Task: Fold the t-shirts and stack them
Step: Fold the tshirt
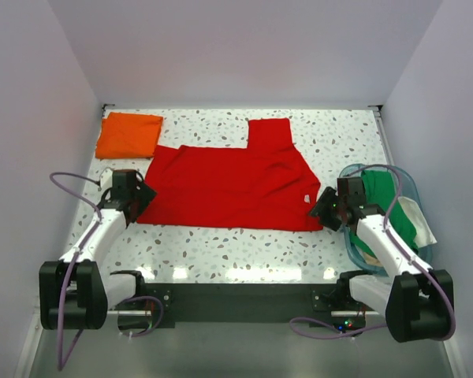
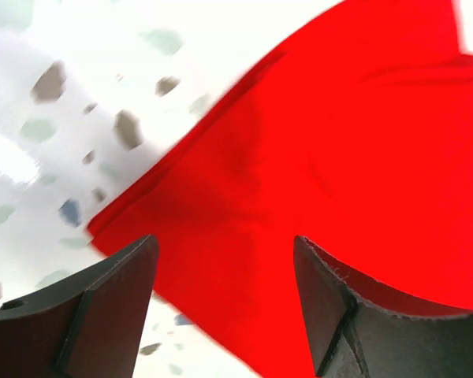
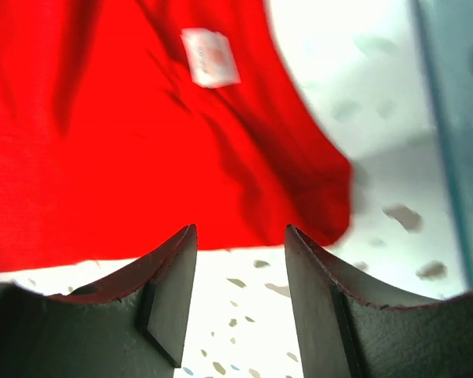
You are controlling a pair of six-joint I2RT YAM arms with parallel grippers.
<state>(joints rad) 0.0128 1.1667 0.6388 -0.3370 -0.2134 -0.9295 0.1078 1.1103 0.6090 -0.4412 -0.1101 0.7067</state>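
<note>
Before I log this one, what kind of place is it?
Likely a robot lab test cell, not a home: speckled tabletop boxed in by plain white walls, and a black base plate at its near edge.

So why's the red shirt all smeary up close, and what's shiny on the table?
Left wrist view: the red shirt is blurred at its edge, the table washed out white. Right wrist view: the neck label is fuzzy. Top view: sharp, with glare along the table's near edge.

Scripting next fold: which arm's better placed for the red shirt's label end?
Right: the right gripper, open, sits at the red shirt's label edge; the left gripper is at the opposite end.
</note>
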